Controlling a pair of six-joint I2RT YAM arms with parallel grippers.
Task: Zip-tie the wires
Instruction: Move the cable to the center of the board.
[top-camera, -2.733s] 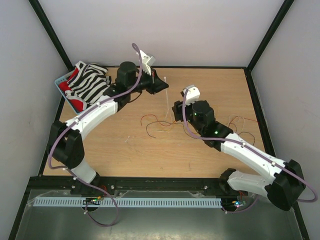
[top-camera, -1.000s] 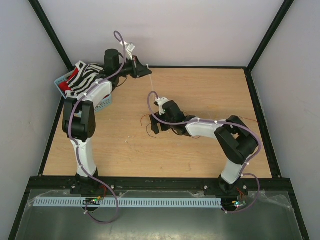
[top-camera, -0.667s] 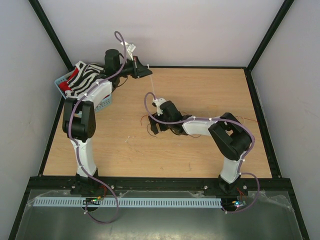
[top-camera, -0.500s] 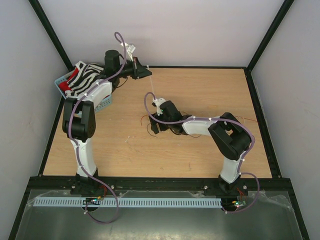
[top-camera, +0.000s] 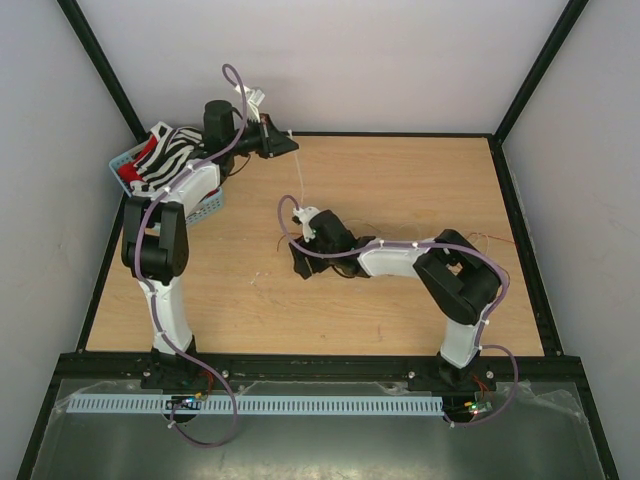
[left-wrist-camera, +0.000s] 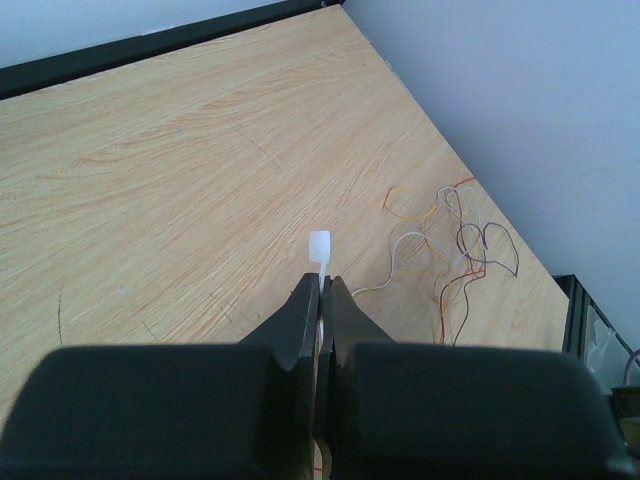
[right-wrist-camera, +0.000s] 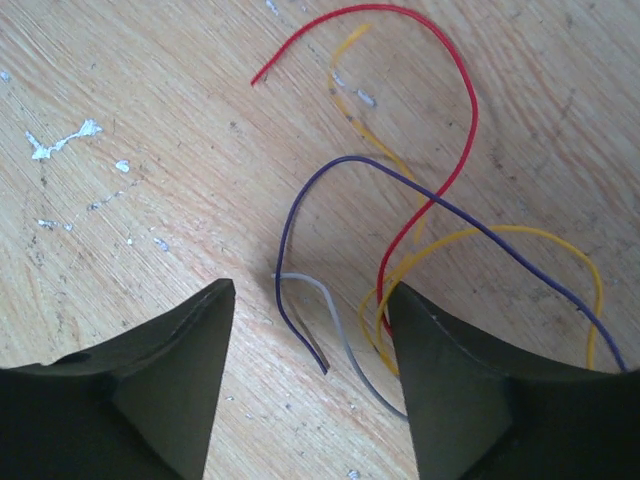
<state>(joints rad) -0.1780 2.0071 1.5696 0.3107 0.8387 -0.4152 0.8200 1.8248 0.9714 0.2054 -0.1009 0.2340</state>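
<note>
Two hands show. The left hand (left-wrist-camera: 320, 285) is pinched together on the one zip tie (left-wrist-camera: 319, 247), whose square head pokes out just past the fingertips. In the top view we find this hand held over the far left part of the tabletop (top-camera: 250, 320).

The right hand (right-wrist-camera: 310, 300) sits low over the wood with its fingers apart, gripping nothing. The loose ends of the wires (right-wrist-camera: 437, 205) lie in the gap between the fingers and just beyond it. There we count one red, one purple and one grey strand, plus yellow that may be one strand or two.

A second tangle (left-wrist-camera: 462, 245) of thin wires lies near the tabletop's right edge. One blue basket (top-camera: 118, 160) holding a striped cloth (top-camera: 165, 155) stands at the far left edge.
</note>
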